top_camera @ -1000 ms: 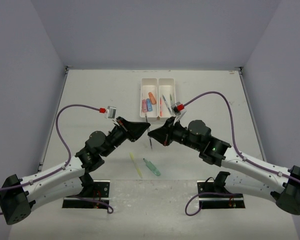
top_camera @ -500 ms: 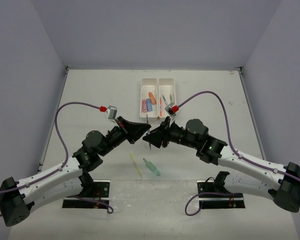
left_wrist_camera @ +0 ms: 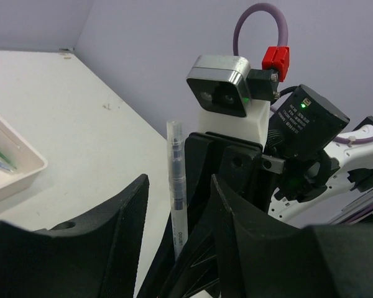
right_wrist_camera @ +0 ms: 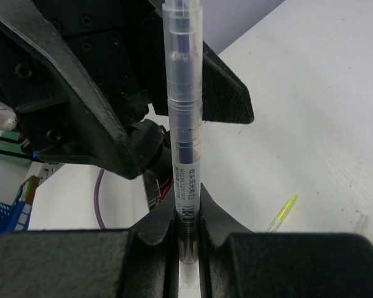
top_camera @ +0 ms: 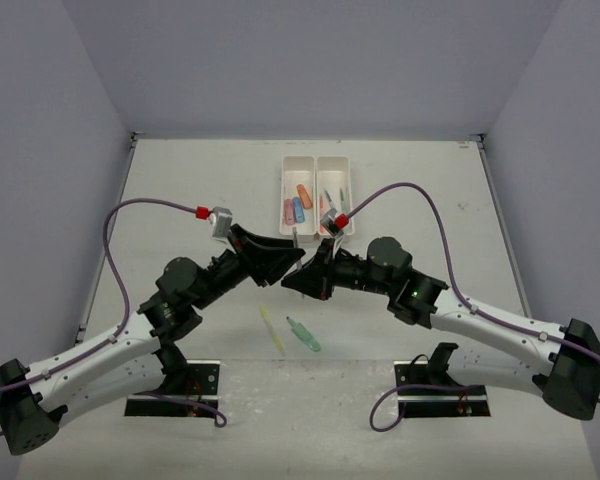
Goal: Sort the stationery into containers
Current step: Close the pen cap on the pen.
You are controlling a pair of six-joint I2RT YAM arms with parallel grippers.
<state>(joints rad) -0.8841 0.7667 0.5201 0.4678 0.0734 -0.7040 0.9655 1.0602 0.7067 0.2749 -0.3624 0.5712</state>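
My right gripper (right_wrist_camera: 186, 218) clamps a clear pen (right_wrist_camera: 183, 124); my left gripper (left_wrist_camera: 176, 189) gapes around it, over a white table (top_camera: 180, 200) between bare lilac walls (top_camera: 310, 70)

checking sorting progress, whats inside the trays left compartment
Pink piece, blue piece and orange piece lie inside. The held pen covers a bit of the near end.

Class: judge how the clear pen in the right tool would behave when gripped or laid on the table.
The pen sticks straight out of the right tool without drooping, so it is probably stiff. Its smooth round barrel may slip in a loose grip and would likely roll on the flat table. It is thin, so probably light.
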